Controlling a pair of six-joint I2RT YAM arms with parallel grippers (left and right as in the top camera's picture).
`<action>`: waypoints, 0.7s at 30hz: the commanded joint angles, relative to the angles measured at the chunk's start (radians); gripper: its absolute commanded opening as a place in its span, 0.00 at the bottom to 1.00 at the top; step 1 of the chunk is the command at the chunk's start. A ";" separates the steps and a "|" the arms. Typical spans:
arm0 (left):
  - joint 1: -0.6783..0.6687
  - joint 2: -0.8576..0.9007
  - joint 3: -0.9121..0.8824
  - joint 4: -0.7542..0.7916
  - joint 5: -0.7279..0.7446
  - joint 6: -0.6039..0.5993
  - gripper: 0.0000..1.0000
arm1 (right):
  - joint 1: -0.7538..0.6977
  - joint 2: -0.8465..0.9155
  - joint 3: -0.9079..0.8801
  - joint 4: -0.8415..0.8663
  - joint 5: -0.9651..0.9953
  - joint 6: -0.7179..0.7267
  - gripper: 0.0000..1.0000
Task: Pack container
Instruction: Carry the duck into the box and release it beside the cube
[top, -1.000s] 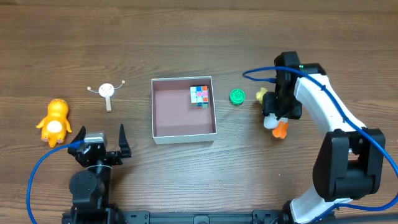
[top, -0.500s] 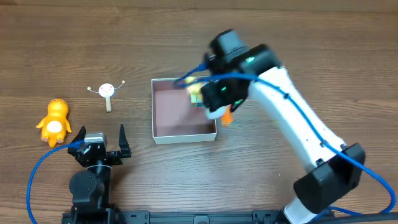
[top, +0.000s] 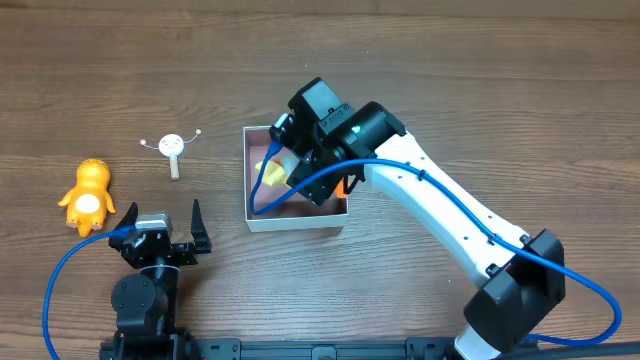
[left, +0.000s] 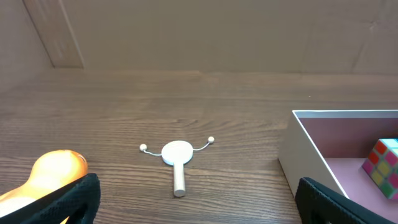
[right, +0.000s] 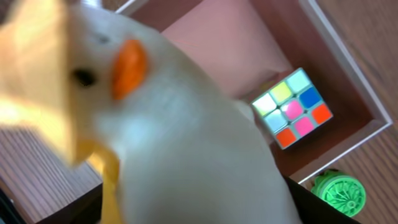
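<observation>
Container (top: 296, 222) is placed directly beneath right gripper (top: 303, 163); thin walls judged light, crushable, best pinched at rim. Penguin toy (right: 186, 143) at jaws, hold cannot be told. Left gripper (top: 162, 212) spread wide, empty.

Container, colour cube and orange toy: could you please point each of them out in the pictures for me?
container (top: 300, 222): overhead view, on the white wall nearest the arm bases.
colour cube (right: 290, 109): right wrist view, on the middle pink square of its face.
orange toy (top: 87, 203): overhead view, on its pale belly.
</observation>
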 joint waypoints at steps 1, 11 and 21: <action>0.007 -0.006 -0.002 0.000 -0.005 -0.013 1.00 | -0.001 0.040 -0.008 0.018 -0.013 -0.044 0.74; 0.007 -0.006 -0.002 0.000 -0.005 -0.013 1.00 | -0.001 0.113 -0.008 0.010 -0.012 -0.043 0.79; 0.007 -0.006 -0.002 0.000 -0.005 -0.013 1.00 | -0.002 0.113 -0.008 0.077 -0.005 -0.043 0.60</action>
